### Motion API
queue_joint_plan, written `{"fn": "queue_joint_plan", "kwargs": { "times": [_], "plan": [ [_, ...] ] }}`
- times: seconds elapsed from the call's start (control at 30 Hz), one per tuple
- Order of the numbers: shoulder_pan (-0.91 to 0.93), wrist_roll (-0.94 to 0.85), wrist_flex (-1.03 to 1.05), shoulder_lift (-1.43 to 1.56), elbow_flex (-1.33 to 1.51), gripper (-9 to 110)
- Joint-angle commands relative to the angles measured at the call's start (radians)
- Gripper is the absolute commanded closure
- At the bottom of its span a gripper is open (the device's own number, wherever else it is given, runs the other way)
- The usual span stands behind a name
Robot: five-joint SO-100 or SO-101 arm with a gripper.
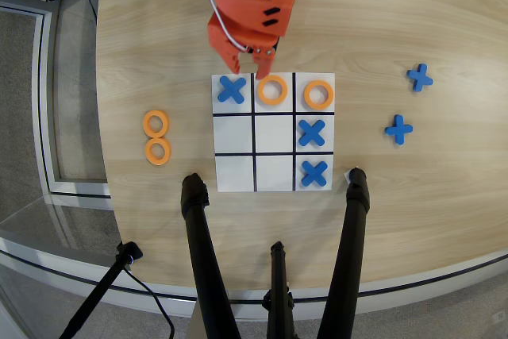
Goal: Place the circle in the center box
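Above the board's top edge my empty gripper [248, 68], fingers slightly apart, passes clear of the placed ring [272, 90] on its way to fetching a spare circle [155, 124] for the center box [274, 133].

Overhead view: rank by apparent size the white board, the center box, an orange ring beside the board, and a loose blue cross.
1. White board
2. Center box
3. Orange ring and blue cross: look alike, unranked.

circle + center box status
My circle [156, 124] is lying flat left of the board; center box [274, 133] is sitting empty.
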Motion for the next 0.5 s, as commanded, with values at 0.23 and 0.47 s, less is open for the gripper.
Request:
{"fn": "queue_joint_plan", "kwargs": {
  "times": [0.23,0.47],
  "plan": [
    [0.127,0.008,-0.061,-0.359,-0.311,90],
    [0.183,0.008,-0.086,-0.532,-0.465,90]
  ]
}}
